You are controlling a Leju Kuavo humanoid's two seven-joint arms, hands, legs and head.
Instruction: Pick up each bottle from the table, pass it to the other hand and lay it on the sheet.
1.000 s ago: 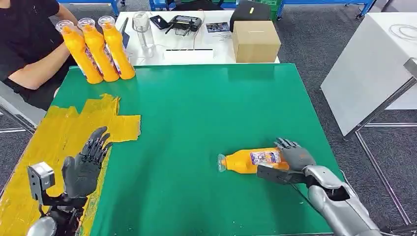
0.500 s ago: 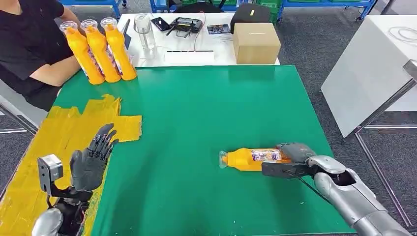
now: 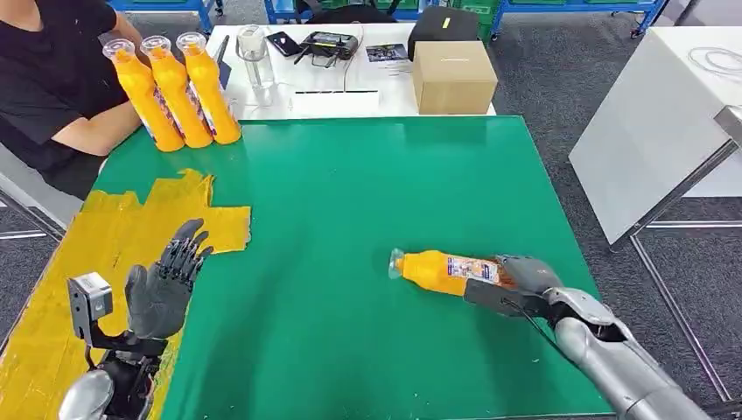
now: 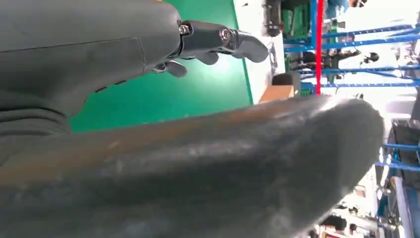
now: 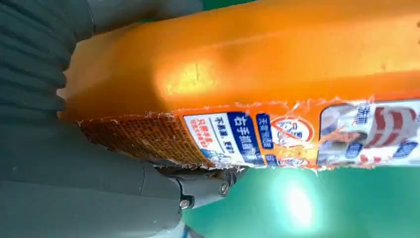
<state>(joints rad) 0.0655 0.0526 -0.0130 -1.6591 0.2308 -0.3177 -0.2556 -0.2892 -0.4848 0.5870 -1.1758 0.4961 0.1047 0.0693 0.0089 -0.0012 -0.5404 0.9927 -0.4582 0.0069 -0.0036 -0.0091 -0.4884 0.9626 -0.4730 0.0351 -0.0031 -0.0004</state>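
- We see the bottle (image 3: pixel 446 272) near the table's (image 3: pixel 350 219) right edge, tilted, cap end toward the middle, its base wrapped by the right hand (image 3: pixel 523 278).
- Up close, the right wrist view gives us its torn label (image 5: pixel 297 136), with the fingers (image 5: pixel 208 188) under it.
- The left hand (image 3: pixel 162 293) stands upright, fingers spread and holding nothing, at the yellow sheet's (image 3: pixel 105 254) edge.
- Three bottles (image 3: pixel 171 87) stand at the far left corner.
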